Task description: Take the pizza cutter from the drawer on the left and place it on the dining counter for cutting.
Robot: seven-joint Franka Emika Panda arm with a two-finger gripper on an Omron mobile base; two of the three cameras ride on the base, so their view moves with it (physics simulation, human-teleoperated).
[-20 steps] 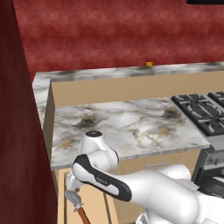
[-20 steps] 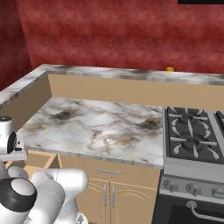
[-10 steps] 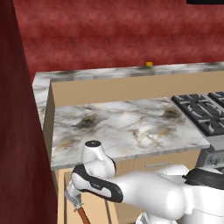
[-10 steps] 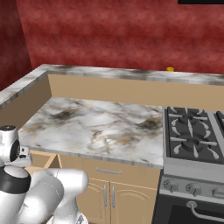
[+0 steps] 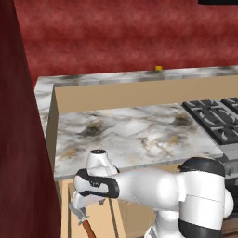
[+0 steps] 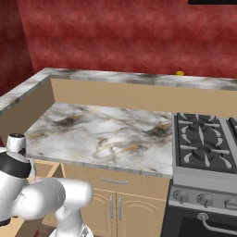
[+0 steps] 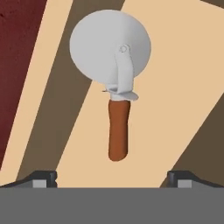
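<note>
In the left base view the dining counter (image 5: 135,76) is running across the upper middle of the frame, with a cup (image 5: 158,68) sitting on it toward the right. Below it the worktop (image 5: 135,135) is filling the centre, and a stove (image 5: 216,118) is lying at its right edge. At the lower left the open drawer (image 5: 65,218) is sticking out under the worktop, and the pizza cutter (image 5: 85,224) is lying inside it, under the gripper (image 5: 79,211)
</note>
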